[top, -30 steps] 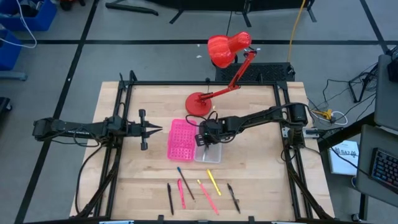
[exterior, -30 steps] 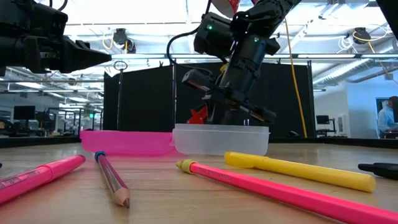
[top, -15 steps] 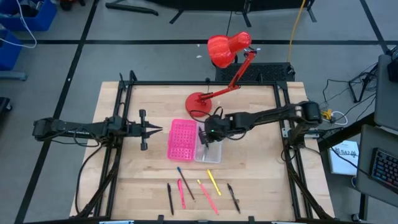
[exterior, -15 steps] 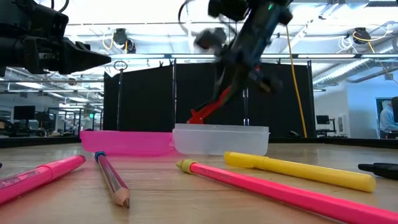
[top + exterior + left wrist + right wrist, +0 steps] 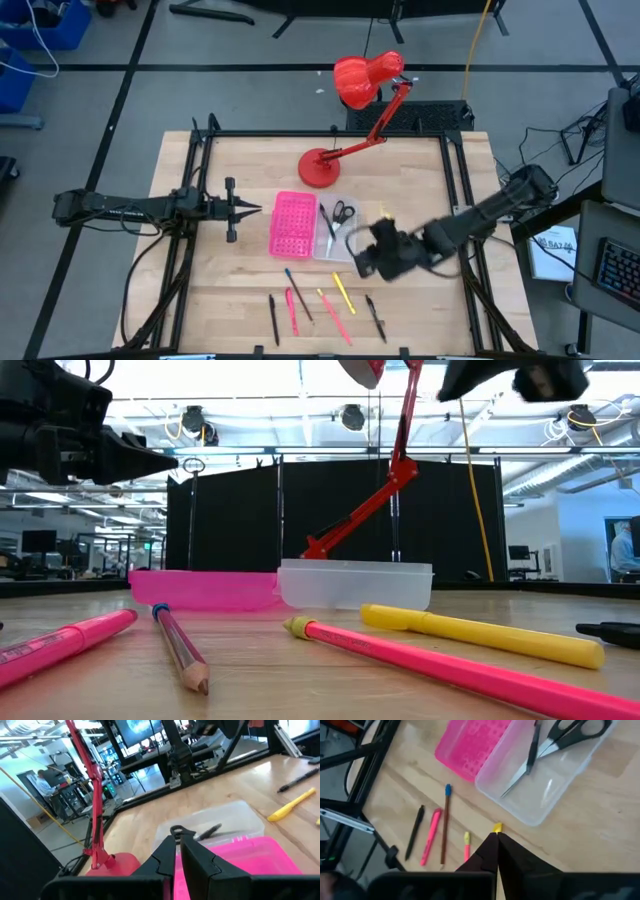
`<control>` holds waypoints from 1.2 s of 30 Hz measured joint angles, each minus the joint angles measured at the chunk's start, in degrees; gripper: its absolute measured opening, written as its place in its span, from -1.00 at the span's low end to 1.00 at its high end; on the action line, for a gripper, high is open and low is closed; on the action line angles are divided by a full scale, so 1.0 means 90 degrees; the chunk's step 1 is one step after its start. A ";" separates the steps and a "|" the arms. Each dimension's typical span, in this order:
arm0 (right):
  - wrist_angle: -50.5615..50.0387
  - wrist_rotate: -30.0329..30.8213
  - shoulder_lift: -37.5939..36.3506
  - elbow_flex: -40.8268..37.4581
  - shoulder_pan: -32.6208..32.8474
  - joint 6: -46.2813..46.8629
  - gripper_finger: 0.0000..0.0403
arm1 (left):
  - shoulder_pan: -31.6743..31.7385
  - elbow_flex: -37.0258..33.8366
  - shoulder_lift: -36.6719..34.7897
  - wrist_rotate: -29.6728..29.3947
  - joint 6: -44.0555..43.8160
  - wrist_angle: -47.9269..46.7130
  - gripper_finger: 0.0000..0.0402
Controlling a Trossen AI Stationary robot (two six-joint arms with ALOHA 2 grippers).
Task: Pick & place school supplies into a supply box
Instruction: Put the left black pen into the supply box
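Note:
The supply box lies mid-table, with its pink half point(image 5: 291, 223) on the left and its clear half point(image 5: 340, 240) on the right. Black-handled scissors point(image 5: 560, 737) and a dark pen point(image 5: 534, 745) lie in the clear half. Several pens and a pencil point(image 5: 298, 294) lie in a row by the near edge, among them a yellow one point(image 5: 343, 292) and a pink one point(image 5: 292, 311). My right gripper point(image 5: 495, 840) hangs shut and empty, high between the box and that row. My left gripper point(image 5: 255, 208) waits shut and level, left of the box.
A red desk lamp stands at the back, its round base point(image 5: 320, 167) just behind the box and its arm point(image 5: 365, 500) slanting up over the far edge. Black frame rails point(image 5: 190, 230) run along both table sides. Bare wood lies right of the box.
My right gripper has risen from over the clear half of the box and swung toward the table's near right, turning as it went. The scissors and dark pen now show uncovered in the clear half.

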 joint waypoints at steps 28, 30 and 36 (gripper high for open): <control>0.3758 0.2274 -0.4711 -0.3582 0.0457 -0.8220 -1.00 | -0.0002 0.0000 0.0000 0.0016 -0.0317 0.0588 -0.81; 0.4473 0.1128 -0.5360 -0.4229 0.0157 -0.8653 -1.00 | 0.0000 0.0000 0.0000 0.0000 -0.0328 0.0588 -0.81; 0.5499 -0.0763 -0.6543 -0.5644 -0.0459 -0.9436 -1.00 | 0.0000 0.0000 -0.0002 -0.0033 -0.0035 0.0686 -0.81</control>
